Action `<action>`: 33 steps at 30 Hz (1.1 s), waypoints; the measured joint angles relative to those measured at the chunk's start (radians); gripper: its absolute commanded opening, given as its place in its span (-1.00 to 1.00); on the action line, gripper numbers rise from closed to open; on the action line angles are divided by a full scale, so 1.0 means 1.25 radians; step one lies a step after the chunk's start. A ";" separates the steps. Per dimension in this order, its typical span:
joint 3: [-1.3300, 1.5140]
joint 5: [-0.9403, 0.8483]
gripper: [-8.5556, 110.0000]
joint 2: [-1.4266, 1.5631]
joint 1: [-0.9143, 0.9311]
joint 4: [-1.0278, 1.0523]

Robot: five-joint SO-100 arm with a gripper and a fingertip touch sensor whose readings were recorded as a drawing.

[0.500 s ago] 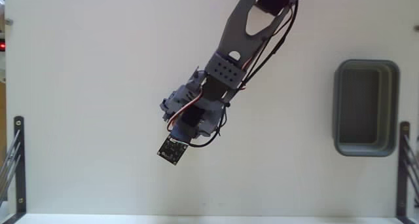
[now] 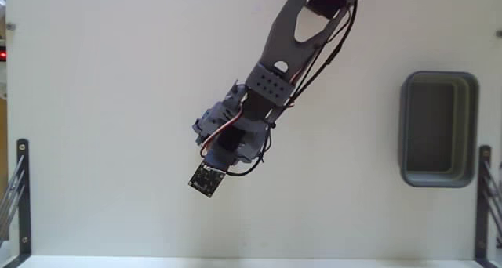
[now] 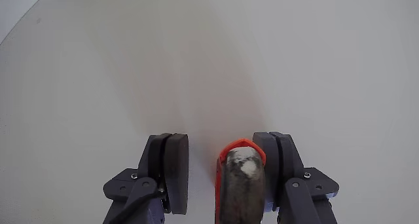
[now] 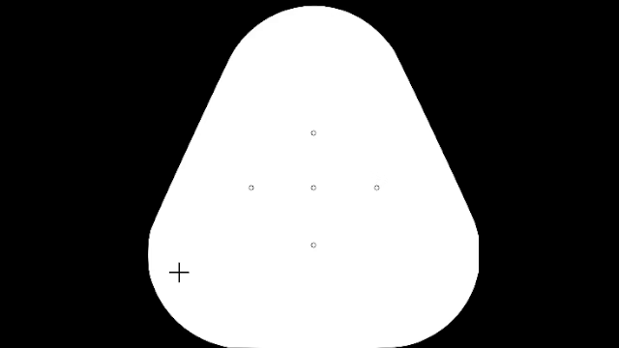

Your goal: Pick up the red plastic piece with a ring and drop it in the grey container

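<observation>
In the wrist view the red plastic piece with a ring (image 3: 224, 160) stands between the fingers of my gripper (image 3: 222, 139). Its loop rests against the right finger (image 3: 278, 162), and a grey rounded part shows inside the loop. A clear gap separates it from the left finger (image 3: 171, 165), so the jaws stand open around it. In the fixed view my arm (image 2: 271, 80) reaches down-left over the middle of the white table and hides both the piece and the fingers. The grey container (image 2: 405, 131) sits far off at the right side of the table.
A small camera board (image 2: 207, 178) hangs at the wrist's tip. Dark metal brackets stand at the lower left (image 2: 22, 190) and lower right (image 2: 482, 197) table edges. A red indicator light (image 2: 3, 55) glows at the left edge.
</observation>
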 measured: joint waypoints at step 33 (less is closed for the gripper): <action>0.000 0.000 -0.05 0.000 0.000 0.000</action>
